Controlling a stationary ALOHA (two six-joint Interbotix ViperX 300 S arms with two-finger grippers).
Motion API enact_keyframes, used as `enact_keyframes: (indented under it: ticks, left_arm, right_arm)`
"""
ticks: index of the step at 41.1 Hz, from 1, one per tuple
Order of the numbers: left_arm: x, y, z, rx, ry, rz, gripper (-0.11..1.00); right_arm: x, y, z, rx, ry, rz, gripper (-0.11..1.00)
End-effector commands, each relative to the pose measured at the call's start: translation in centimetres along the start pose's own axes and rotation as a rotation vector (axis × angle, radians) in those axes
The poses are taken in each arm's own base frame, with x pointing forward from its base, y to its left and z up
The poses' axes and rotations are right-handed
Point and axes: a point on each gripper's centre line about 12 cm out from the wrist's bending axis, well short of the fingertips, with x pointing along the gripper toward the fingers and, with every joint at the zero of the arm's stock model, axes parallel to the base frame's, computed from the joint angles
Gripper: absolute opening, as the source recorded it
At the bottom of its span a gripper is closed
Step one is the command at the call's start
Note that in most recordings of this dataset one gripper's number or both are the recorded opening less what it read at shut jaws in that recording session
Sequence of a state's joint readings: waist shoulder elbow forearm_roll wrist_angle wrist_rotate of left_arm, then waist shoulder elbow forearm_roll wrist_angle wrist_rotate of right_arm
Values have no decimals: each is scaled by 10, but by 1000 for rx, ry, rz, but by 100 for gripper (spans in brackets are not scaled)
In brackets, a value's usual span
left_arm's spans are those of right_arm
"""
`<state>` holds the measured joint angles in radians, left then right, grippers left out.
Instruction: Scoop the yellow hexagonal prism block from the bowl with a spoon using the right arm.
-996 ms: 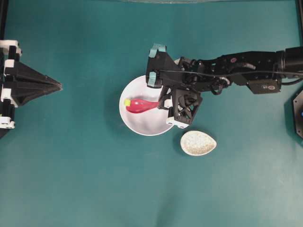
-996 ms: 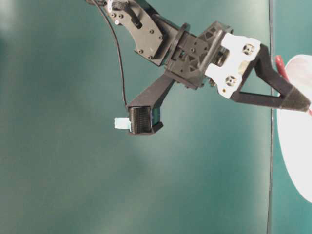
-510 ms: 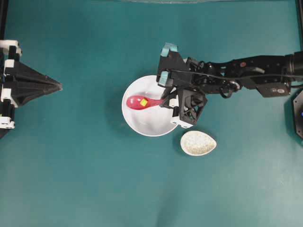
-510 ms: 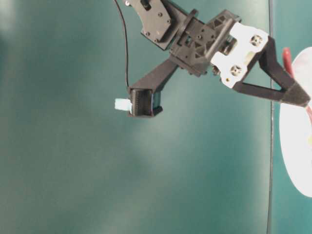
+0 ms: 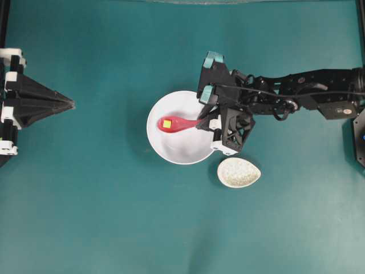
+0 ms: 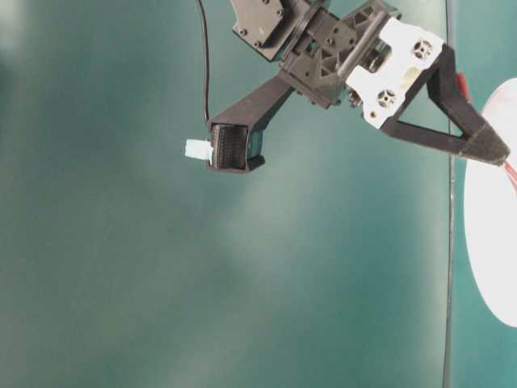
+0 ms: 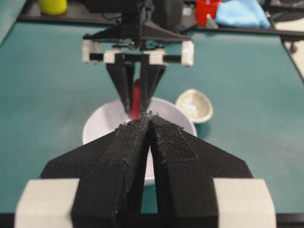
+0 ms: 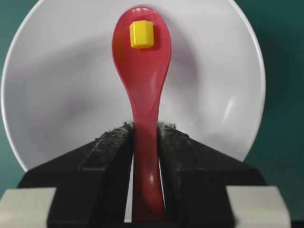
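yellow hexagonal prism block (image 8: 141, 34) in red spoon (image 8: 142, 95)

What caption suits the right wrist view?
Right gripper holds the red spoon, yellow block in its head, over the white bowl.

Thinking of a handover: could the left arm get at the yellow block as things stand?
Probably not cleanly: the left gripper is shut and far off, and the yellow block rides in the spoon the right gripper holds over the bowl.

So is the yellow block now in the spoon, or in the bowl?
In the spoon. The yellow block sits in the spoon head, above the bowl floor.
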<state>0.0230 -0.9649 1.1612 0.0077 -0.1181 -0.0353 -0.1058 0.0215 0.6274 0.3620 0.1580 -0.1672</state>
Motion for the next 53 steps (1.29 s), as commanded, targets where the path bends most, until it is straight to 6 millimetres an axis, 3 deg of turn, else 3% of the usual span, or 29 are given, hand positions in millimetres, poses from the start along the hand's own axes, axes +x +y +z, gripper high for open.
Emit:
enact_keyframes:
  ticks: [1, 53]
  left_arm:
    - [2, 0, 11, 0, -26, 1, 4]
    - [2, 0, 11, -3, -26, 1, 4]
  right_arm:
    - [-13, 4, 14, 5, -73, 7, 24]
    - [-93, 11, 28, 25, -244, 48, 24]
